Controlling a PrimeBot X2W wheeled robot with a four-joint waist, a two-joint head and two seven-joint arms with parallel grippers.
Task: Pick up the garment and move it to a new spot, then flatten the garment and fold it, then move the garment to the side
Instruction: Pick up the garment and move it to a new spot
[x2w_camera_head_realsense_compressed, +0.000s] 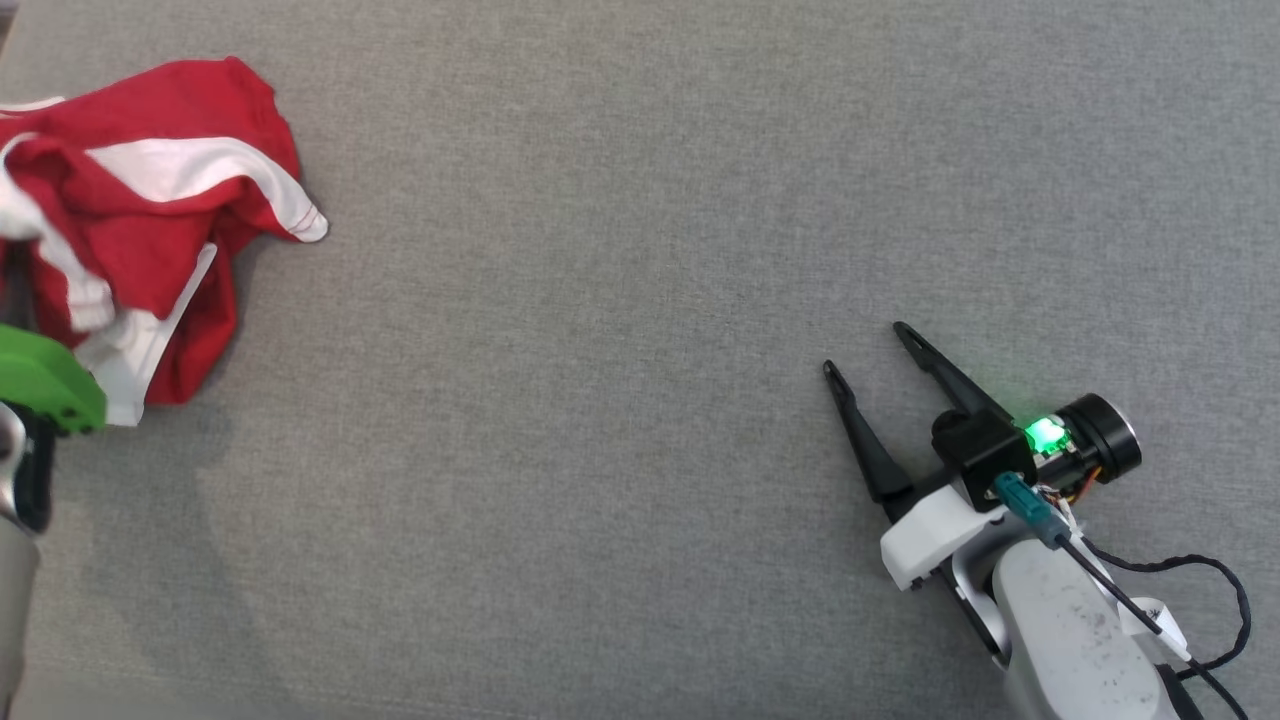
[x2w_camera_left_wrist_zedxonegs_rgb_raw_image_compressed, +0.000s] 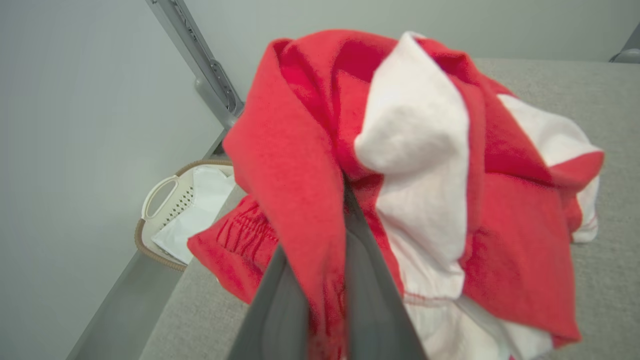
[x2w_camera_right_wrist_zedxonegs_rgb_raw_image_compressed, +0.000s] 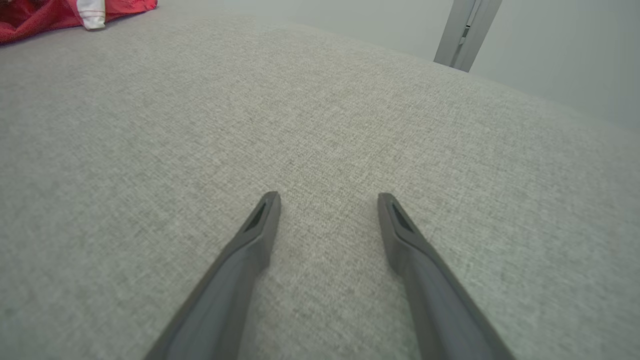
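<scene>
The garment (x2w_camera_head_realsense_compressed: 150, 230) is red with white bands and lies crumpled at the far left of the grey fabric table (x2w_camera_head_realsense_compressed: 640, 300). In the left wrist view, my left gripper (x2w_camera_left_wrist_zedxonegs_rgb_raw_image_compressed: 344, 200) is shut on a fold of the garment (x2w_camera_left_wrist_zedxonegs_rgb_raw_image_compressed: 300, 150), with red cloth pinched between the two dark fingers and the bunch rising in front of them. The left arm's green wrist part (x2w_camera_head_realsense_compressed: 40, 385) shows just below the heap. My right gripper (x2w_camera_head_realsense_compressed: 865, 348) rests open at the lower right, far from the cloth. Nothing lies between its fingers (x2w_camera_right_wrist_zedxonegs_rgb_raw_image_compressed: 328, 196). A corner of the garment (x2w_camera_right_wrist_zedxonegs_rgb_raw_image_compressed: 30, 15) shows far off.
A cream laundry basket (x2w_camera_left_wrist_zedxonegs_rgb_raw_image_compressed: 170, 210) holding white cloth stands on the floor beyond the table's left edge. A grey metal post (x2w_camera_left_wrist_zedxonegs_rgb_raw_image_compressed: 200, 55) rises behind it, and another post (x2w_camera_right_wrist_zedxonegs_rgb_raw_image_compressed: 467, 30) stands past the far edge. A black cable (x2w_camera_head_realsense_compressed: 1200, 590) trails by the right forearm.
</scene>
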